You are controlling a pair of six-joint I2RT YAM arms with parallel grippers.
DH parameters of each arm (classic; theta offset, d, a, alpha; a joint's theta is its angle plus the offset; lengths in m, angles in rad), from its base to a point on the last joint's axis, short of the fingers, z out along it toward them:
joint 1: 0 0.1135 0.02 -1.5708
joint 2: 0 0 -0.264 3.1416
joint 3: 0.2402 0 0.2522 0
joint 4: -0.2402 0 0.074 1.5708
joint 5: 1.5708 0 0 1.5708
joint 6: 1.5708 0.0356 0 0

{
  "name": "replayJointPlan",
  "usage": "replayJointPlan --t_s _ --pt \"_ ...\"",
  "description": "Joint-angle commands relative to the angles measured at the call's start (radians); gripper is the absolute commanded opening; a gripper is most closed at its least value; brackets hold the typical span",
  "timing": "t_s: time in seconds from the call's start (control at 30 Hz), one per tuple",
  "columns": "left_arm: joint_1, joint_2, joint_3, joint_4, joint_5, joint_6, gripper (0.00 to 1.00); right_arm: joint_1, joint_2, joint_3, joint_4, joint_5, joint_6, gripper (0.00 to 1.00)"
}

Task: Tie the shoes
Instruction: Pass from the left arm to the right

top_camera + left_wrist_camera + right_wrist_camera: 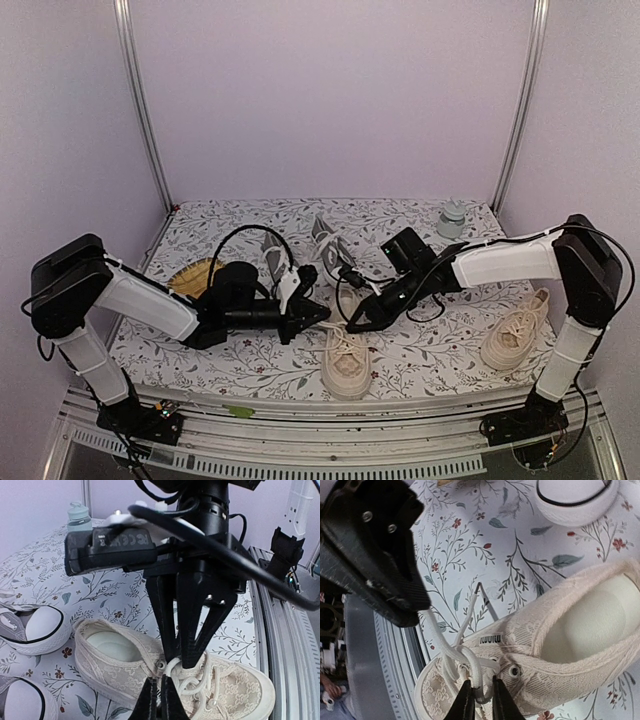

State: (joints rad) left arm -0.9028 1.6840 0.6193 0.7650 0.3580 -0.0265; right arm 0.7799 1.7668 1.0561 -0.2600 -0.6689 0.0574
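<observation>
A cream lace shoe (347, 368) lies near the table's front edge, toe toward me. My left gripper (318, 315) is shut on one white lace end, which runs taut from its tip (417, 614) down to the eyelets. My right gripper (480, 702) is closing on a loop of the same lace (476, 672) just above the shoe's tongue. In the left wrist view the right fingers (192, 645) come down onto the laces of the cream shoe (235, 690), with my left gripper (160, 700) just below. The other cream shoe (515, 335) sits at the right. Two grey shoes (275, 250) (330, 240) stand behind.
A pale bottle (452, 218) stands at the back right corner. A round tan dish (195, 275) lies behind the left arm. White toe caps of the grey shoes (40, 630) are close to the cream shoe's heel. The metal table rail (330, 415) runs just in front.
</observation>
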Motion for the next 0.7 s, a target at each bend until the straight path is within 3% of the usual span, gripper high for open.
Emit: replayJointPlan --t_s 0.0,0.13,0.17,0.2,0.23,0.3,0.5,0.67 --pt "-0.002 -0.020 -0.017 0.016 0.001 0.025 0.00 0.007 0.028 0.034 0.006 -0.024 -0.027 0.09" --pt "-0.002 -0.038 -0.043 0.024 0.033 0.093 0.00 0.008 0.007 0.031 -0.005 -0.005 -0.043 0.01" --pt "-0.003 -0.047 -0.054 0.027 0.060 0.150 0.09 0.007 0.004 0.030 -0.007 -0.007 -0.044 0.01" --pt "-0.003 -0.058 -0.065 0.030 0.098 0.201 0.31 0.007 0.003 0.030 -0.010 -0.010 -0.046 0.01" --pt "-0.003 -0.066 -0.073 0.024 0.127 0.267 0.43 0.007 0.003 0.030 -0.013 -0.013 -0.047 0.01" --pt "-0.004 -0.070 -0.063 -0.016 0.156 0.374 0.53 0.007 0.002 0.029 -0.012 -0.017 -0.048 0.01" --pt "-0.006 0.039 0.133 -0.361 0.191 0.586 0.63 0.007 -0.001 0.029 -0.009 -0.031 -0.078 0.01" --pt "-0.005 0.099 0.194 -0.389 0.196 0.530 0.62 0.008 -0.009 0.030 -0.008 -0.032 -0.082 0.01"
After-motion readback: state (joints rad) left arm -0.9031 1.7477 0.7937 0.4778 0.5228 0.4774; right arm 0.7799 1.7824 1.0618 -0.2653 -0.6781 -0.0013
